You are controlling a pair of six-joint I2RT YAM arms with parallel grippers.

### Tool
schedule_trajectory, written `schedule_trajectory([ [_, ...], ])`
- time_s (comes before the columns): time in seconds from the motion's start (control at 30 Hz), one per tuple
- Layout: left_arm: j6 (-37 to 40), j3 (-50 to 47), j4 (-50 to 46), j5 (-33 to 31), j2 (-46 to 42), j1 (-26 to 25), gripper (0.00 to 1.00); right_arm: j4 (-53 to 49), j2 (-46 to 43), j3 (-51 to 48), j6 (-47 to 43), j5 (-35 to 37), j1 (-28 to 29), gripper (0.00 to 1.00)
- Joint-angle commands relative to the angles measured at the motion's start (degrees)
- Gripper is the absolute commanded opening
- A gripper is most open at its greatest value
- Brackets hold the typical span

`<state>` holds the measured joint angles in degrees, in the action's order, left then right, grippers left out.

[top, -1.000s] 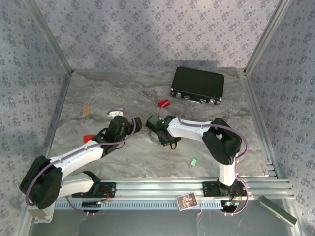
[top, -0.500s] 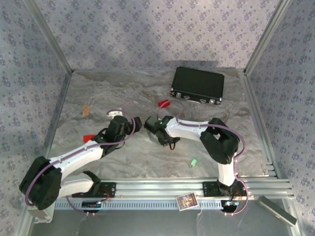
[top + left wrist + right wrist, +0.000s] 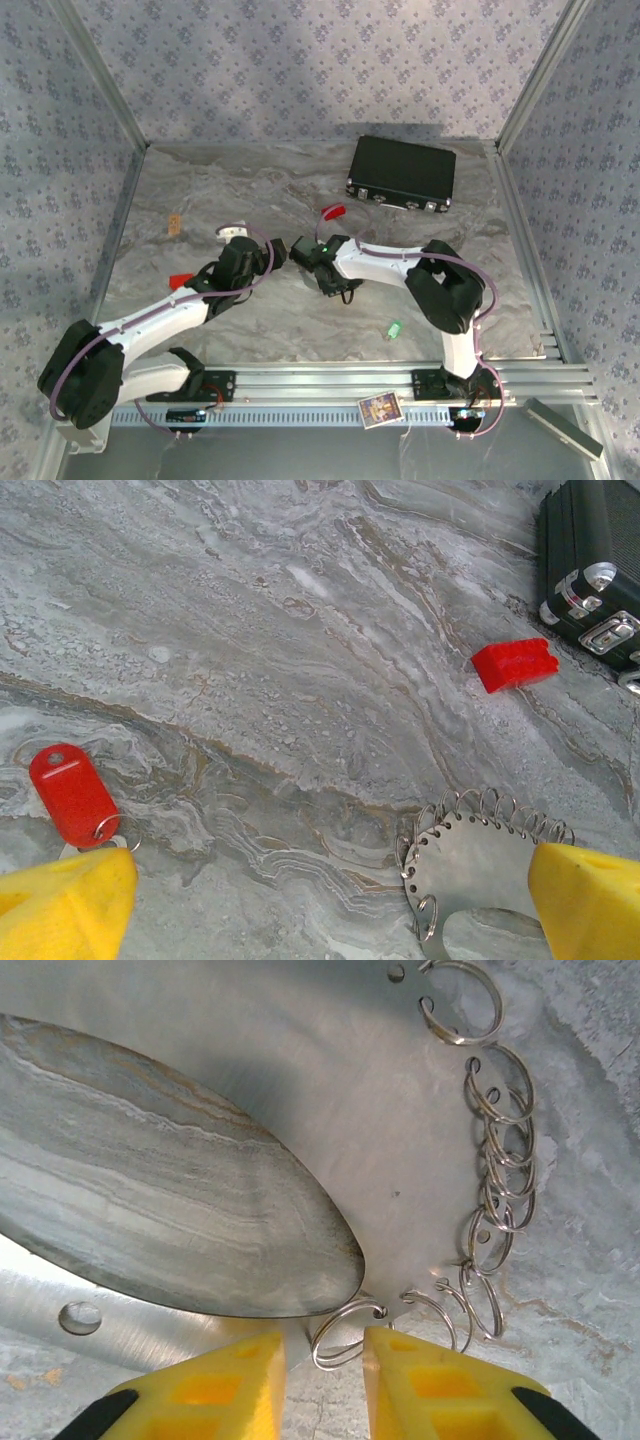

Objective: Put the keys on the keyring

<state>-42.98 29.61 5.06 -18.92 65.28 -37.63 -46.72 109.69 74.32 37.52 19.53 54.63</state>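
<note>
The keyring [image 3: 400,1110] is a flat silvery hoop with several small split rings along its rim; it also lies by my left gripper's right fingertip [image 3: 590,900]. My right gripper [image 3: 325,1370] is open, its yellow fingers standing either side of one small split ring [image 3: 345,1335]. My left gripper [image 3: 330,910] is wide open over bare table. The red key [image 3: 72,795] lies flat by its left fingertip, seen from above at the left arm [image 3: 180,280]. The green key [image 3: 393,329] lies apart, near the right arm's base. Both grippers meet mid-table [image 3: 278,252] [image 3: 303,252].
A black case [image 3: 402,172] stands at the back right, its latches facing the arms. A studded red block [image 3: 514,664] lies just in front of it. A small tan piece [image 3: 174,224] rests at the left. Metal frame rails edge the table.
My right gripper has shifted a little to the left and its jaws have widened around the small split ring. The left arm has not moved.
</note>
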Motion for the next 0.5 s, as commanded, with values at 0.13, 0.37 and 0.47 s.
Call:
schedule_trajectory([
  [0.13,-0.9,-0.6,-0.3,-1.4,-1.3,-0.3,1.0,-2.3,2.3,0.9,-0.4,-0.1,-0.7,0.26],
  [0.37,-1.1,-0.6,-0.4,-1.7,-1.4,-0.3,1.0,-5.1,2.3,1.4,-0.8,2.9,-0.9,0.23],
  [0.47,-1.3,-0.6,-0.3,-1.8,-1.4,-0.3,1.0,-6.2,2.1,1.6,-0.9,4.3,-0.8,0.2],
])
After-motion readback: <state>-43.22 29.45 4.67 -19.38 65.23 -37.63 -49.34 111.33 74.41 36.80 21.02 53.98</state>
